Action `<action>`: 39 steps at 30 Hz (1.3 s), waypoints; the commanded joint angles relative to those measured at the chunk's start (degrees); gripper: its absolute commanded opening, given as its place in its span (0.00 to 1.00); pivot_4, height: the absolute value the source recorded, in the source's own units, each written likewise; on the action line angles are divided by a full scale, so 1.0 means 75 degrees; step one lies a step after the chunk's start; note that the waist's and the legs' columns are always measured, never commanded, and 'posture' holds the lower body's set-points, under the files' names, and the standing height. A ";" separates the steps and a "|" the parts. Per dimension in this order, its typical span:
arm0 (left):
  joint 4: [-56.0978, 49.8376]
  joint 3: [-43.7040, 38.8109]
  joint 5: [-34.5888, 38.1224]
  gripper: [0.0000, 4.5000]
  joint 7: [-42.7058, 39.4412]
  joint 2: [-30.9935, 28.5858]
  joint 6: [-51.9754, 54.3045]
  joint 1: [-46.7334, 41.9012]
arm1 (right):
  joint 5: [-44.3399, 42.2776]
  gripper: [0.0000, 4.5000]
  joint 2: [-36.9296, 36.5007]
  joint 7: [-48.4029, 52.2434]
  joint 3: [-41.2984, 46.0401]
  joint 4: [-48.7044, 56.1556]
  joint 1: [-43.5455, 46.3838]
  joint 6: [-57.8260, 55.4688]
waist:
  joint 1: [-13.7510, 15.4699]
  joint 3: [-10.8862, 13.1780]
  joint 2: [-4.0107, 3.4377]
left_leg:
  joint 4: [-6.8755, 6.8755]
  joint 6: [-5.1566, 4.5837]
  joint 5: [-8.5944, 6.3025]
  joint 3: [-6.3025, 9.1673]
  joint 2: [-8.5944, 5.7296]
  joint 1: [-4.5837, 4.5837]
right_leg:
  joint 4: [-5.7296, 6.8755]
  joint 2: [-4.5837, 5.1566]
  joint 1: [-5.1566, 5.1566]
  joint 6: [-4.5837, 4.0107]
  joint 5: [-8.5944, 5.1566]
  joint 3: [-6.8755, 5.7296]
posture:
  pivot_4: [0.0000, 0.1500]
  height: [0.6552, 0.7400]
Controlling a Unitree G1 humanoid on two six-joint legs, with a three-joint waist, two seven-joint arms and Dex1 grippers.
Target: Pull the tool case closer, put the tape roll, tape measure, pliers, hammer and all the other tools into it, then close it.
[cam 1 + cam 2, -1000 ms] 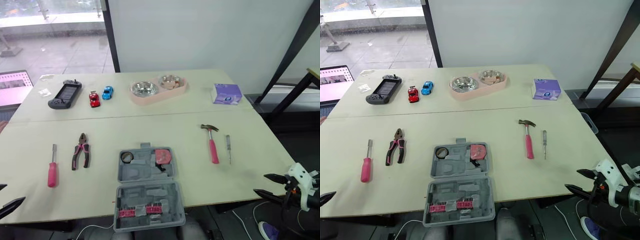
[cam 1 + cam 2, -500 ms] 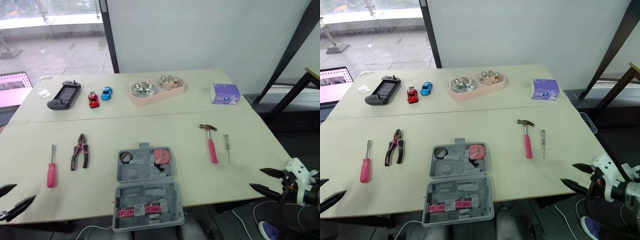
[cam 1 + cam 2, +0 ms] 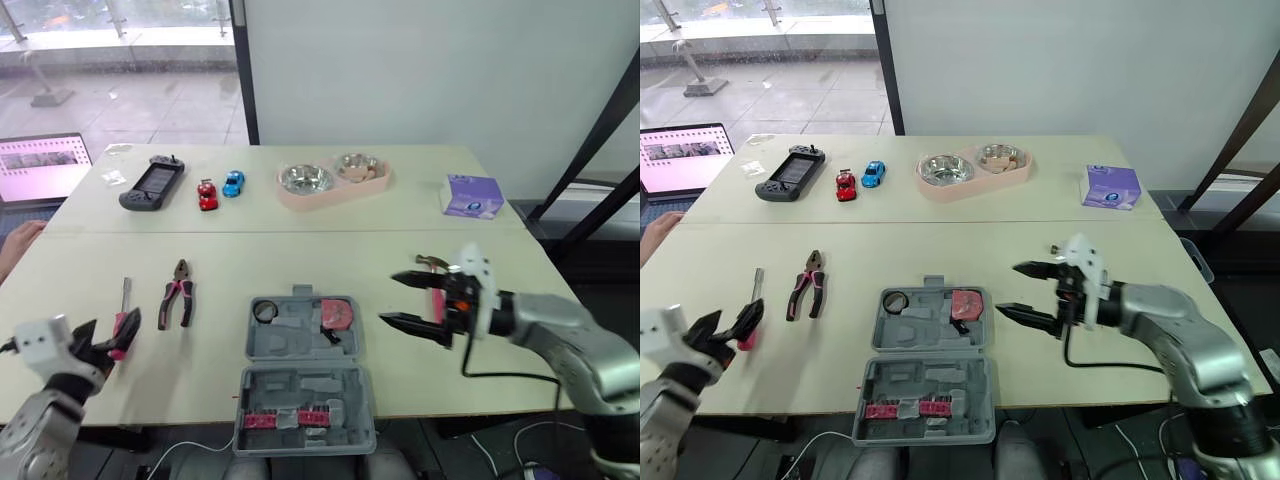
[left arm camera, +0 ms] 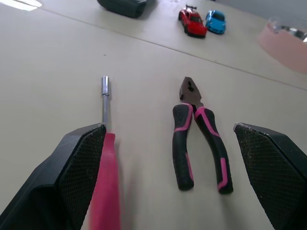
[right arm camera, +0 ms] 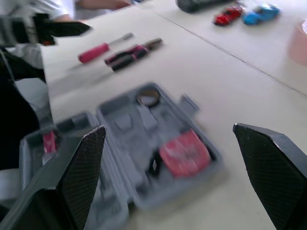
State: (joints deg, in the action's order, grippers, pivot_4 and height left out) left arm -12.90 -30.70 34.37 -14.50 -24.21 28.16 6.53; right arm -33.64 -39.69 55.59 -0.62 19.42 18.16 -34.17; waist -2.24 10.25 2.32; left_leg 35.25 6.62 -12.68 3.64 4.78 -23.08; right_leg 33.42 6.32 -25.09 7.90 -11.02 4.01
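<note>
Tool case (image 3: 305, 385): you have it lying open at the lower centre of the frame, near the front edge of the desk (image 3: 300, 245).
Tape roll (image 3: 265, 311): already in the upper half of the case, on the left.
Tape measure (image 3: 336, 313): pink, in that same half, on the right.
Pliers (image 3: 180, 296): on the desk left of the case, apart from it.
Screwdriver (image 3: 123, 303): pink handle, just left of the pliers.
Hammer (image 3: 430, 261): right of the case, mostly hidden behind your right tool.
Left tool (image 3: 112, 322): lower left, spread wide and empty, at the screwdriver handle.
Right tool (image 3: 388, 298): right of centre, spread wide and empty, pointing at the case.
</note>
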 commanded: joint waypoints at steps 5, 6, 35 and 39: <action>0.0707 0.1255 -0.0748 1.00 0.0584 -0.0547 0.1512 -0.1678 | 0.0792 0.99 0.0571 -0.0105 -0.1202 -0.0111 0.0795 0.0268 | 0.0019 0.0001 -0.0004 | -0.0012 0.0000 0.0000 0.0017 0.0000 -0.0007 | 0.0005 -0.0013 0.0002 0.0000 0.0002 -0.0001 | 1.00 0.98; 0.0889 0.1303 -0.0786 1.00 0.0604 -0.0541 0.1578 -0.1904 | 0.0856 0.99 0.0663 -0.0126 -0.1307 -0.0120 0.0853 0.0294 | 0.0017 0.0001 -0.0004 | -0.0012 -0.0001 0.0000 0.0022 0.0000 -0.0006 | 0.0010 -0.0018 0.0001 0.0002 0.0002 -0.0002 | 1.00 0.98; 0.3657 0.2037 -0.2127 1.00 0.0563 -0.0603 0.2655 -0.3913 | 0.0944 0.99 0.1272 -0.0658 -0.1384 0.0073 0.1144 -0.0059 | -0.0021 0.0001 -0.0004 | -0.0009 0.0010 0.0010 0.0076 0.0009 0.0008 | 0.0090 -0.0054 -0.0001 0.0034 -0.0008 -0.0005 | 1.00 0.98; 0.3736 0.2103 -0.2222 1.00 0.0557 -0.0517 0.2758 -0.3898 | 0.0907 0.99 0.1300 -0.0723 -0.1360 0.0112 0.1155 -0.0097 | -0.0034 0.0000 -0.0005 | -0.0011 0.0010 0.0010 0.0076 0.0008 0.0020 | 0.0091 -0.0054 0.0006 0.0034 -0.0008 -0.0004 | 1.00 0.98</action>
State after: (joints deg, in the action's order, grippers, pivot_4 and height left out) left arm 14.54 -15.25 18.16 -10.53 -28.52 47.40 -23.20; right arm -25.83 -30.34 50.35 -12.71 17.83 25.84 -35.08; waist -2.50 10.25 2.28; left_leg 35.15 6.70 -12.60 4.20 4.84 -22.87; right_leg 34.10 5.91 -25.01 8.15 -11.08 3.98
